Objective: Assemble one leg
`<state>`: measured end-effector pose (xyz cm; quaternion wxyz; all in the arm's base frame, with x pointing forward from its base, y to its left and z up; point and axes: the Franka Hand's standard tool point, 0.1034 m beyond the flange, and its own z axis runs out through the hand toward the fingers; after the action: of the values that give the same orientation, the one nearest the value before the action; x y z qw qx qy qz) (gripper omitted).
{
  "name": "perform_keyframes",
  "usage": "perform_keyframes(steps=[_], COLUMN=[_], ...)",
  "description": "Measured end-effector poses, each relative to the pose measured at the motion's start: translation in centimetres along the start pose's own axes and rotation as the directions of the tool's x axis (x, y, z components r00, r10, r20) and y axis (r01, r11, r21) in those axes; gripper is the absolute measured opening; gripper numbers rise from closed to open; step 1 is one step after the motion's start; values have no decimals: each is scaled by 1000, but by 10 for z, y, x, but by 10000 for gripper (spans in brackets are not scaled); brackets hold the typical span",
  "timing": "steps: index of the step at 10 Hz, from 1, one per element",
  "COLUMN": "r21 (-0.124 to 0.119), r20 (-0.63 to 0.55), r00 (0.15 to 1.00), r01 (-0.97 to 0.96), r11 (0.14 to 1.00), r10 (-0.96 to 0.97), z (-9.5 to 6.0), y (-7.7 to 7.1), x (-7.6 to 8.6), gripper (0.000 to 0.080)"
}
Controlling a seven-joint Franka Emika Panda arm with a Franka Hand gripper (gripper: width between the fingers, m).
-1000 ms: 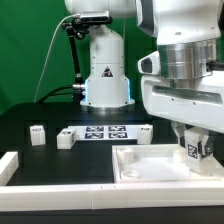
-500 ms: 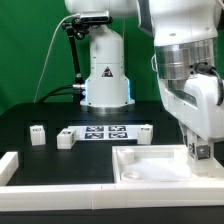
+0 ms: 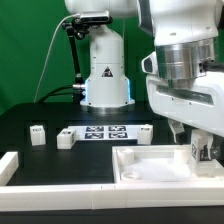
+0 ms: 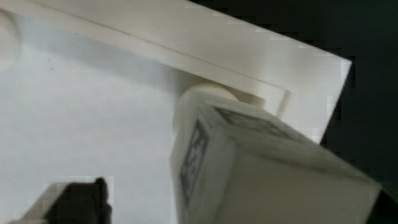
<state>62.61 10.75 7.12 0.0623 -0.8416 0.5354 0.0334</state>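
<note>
Nearest, a rail [image 3: 60, 180] lies along the worktop's [image 3: 30, 118] front edge. Behind it, the rimmed panel [image 3: 128, 162] holds only the leg [image 3: 208, 150], upright in a corner at the exterior view's right, with the hand [image 3: 204, 156] around it. The wrist view shows the leg's end against the corner rim and one dark finger [image 4: 71, 200] apart from it. The hand is open. Farther back lie spare legs [image 3: 38, 134] and the marker board [image 3: 105, 132].

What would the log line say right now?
hand: open around leg | leg: upright at panel corner
</note>
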Motion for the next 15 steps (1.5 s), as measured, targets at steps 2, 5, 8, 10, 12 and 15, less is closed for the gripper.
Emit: perform_keyframes(steps=[2, 5, 8, 10, 12, 15], r21=[-21, -31, -46, -52, -50, -49], r20=[7, 6, 25, 42, 44, 44], r00=[976, 837, 582, 412, 366, 374], r01=[217, 547, 813, 911, 930, 927], r11=[976, 836, 581, 410, 364, 372], r10=[-217, -547, -813, -910, -930, -926], z=[0, -2, -2, -1, -1, 0], y=[-1, -4, -3, -7, -7, -7], x=[-6, -8, -7, -5, -4, -4], gripper=[645, 648, 648, 648, 648, 383])
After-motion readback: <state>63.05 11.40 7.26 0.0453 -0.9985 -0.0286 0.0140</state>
